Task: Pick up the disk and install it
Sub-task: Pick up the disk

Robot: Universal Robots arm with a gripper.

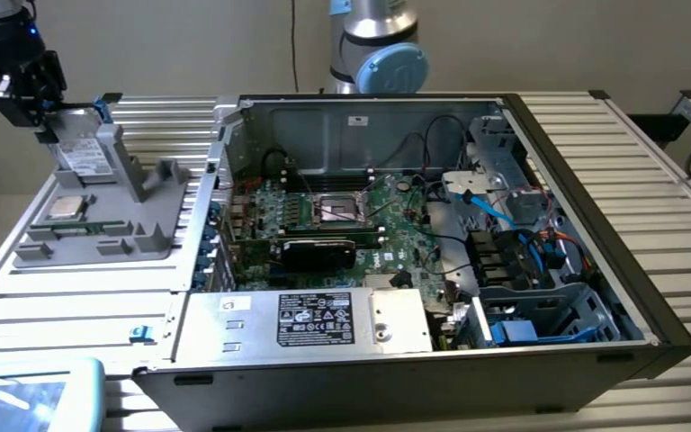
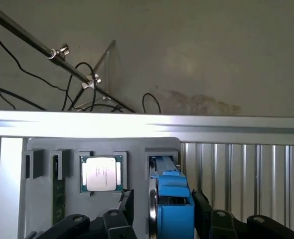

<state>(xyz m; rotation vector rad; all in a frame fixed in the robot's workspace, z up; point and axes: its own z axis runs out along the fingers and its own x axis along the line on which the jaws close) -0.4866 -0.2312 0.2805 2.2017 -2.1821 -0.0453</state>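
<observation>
1. Looking through the wrist view, you meet the disk [image 2: 171,199] first: a silver slab standing on edge, capped by a bright blue bracket, in a slot of the grey fixture [image 2: 137,149].
2. The gripper [image 2: 164,199] straddles it with its jaws spread wide, one of the black fingers [image 2: 129,201] on each side. A sliver of fixture shows between one finger and the silver face, so you have no clamp on it.
3. Beside the disk in the same fixture lies the square processor chip [image 2: 101,173], flat, with a green memory stick [image 2: 59,196] on edge further along.
4. The exterior view adds what the wrist cannot give you. It shows the disk [image 1: 82,155] with its labelled face and the gripper [image 1: 48,121] at its upper end. The fixture [image 1: 154,236] sits on the slatted table [image 1: 69,297] at the exterior view's left.
5. Toward that view's right, you see the open computer case [image 1: 358,135], with a silver box [image 1: 309,319] bearing a black label along its near edge.
6. Farthest back stands the arm's base [image 1: 376,54].
</observation>
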